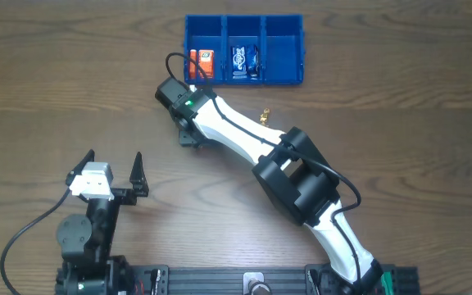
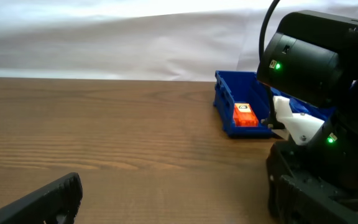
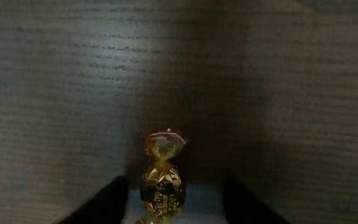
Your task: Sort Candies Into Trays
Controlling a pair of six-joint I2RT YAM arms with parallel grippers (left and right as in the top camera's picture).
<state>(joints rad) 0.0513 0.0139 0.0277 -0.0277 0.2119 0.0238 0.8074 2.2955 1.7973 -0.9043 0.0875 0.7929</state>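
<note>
Starting near, 7 o'clock: left gripper spread wide, holding nothing. Right gripper parted, gold candy on table between fingers, ungripped. Blue tray at 12 o'clock: orange candy in left compartment, blue candy in middle.

A wooden desk runs back to a white backdrop. Toward its far edge sits a blue tray, with what seems to be an orange wrapped candy in its visible end compartment. The right arm, black and white with two green lights, hides the tray's other end. The left tool's dark finger is held well above the desk.
</note>
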